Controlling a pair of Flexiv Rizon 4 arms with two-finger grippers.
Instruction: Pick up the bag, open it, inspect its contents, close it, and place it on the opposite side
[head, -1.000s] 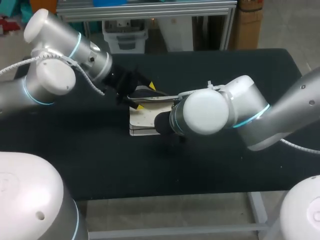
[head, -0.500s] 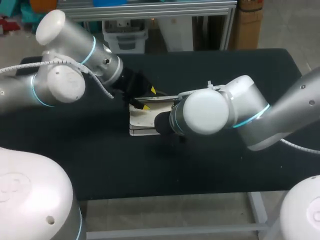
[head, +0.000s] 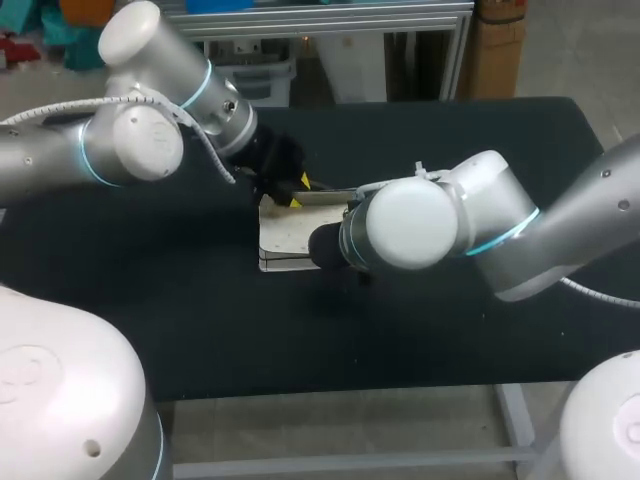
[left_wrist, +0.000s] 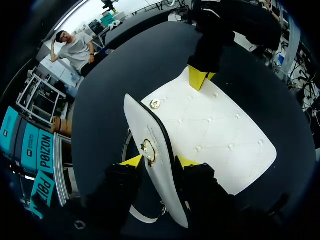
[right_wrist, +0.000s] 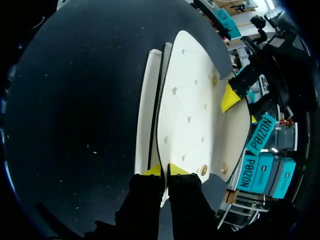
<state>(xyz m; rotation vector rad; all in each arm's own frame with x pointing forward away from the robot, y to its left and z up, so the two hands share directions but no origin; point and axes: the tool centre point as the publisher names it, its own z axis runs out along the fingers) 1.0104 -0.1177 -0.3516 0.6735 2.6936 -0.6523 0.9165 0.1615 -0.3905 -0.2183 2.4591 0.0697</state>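
Near the middle of the black table (head: 200, 320): right gripper (right_wrist: 165, 170), fingers barely parted, pinching one edge of the white quilted bag (head: 285, 238) from both sides. Bag lies flat just ahead of it. At the bag's opposite end: left gripper (left_wrist: 158, 161), fingers wider apart, closing on the raised flap (left_wrist: 140, 120), just beside the gold clasp (left_wrist: 148, 146).
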